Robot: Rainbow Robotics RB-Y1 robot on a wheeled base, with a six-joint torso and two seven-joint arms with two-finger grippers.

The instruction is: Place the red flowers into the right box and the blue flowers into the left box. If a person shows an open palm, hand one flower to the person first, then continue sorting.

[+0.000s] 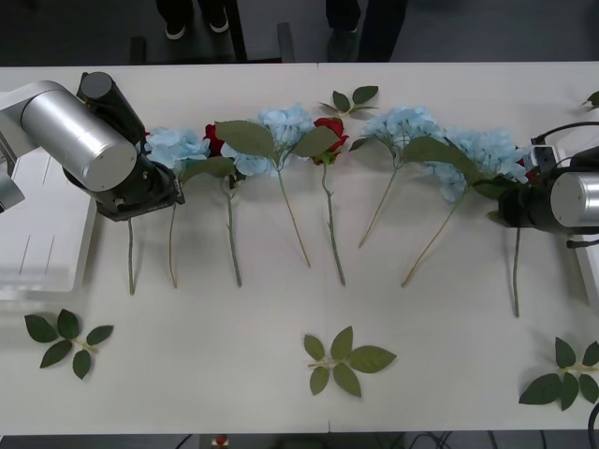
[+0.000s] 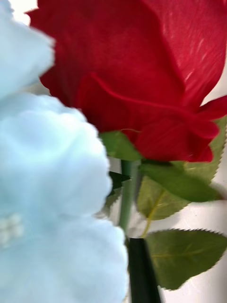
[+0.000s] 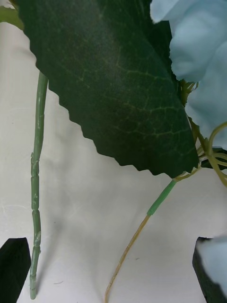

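Red flowers point(image 1: 329, 131) and blue flowers point(image 1: 402, 122) lie in a row across the table. My left gripper point(image 1: 154, 192) stands open over the leftmost blue flower point(image 3: 198, 47), its thin stem point(image 3: 127, 255) between the black fingers point(image 3: 14, 265). At the row's right end my right gripper point(image 1: 510, 206) is shut on the stem point(image 2: 125, 199) just under a red flower point(image 2: 142, 71), beside a blue bloom point(image 2: 47, 199). The left box point(image 1: 37, 234) lies under my left arm. The right box's point(image 1: 592, 276) edge shows at far right. The open palm is out of view.
Bloomless leaf sprigs lie at the front left point(image 1: 65, 337), front middle point(image 1: 344, 360), front right point(image 1: 564, 374) and behind the row point(image 1: 351, 98). A person's dark-trousered legs point(image 1: 365, 23) stand beyond the table's far edge. A broad leaf point(image 3: 113, 85) lies ahead of the left gripper.
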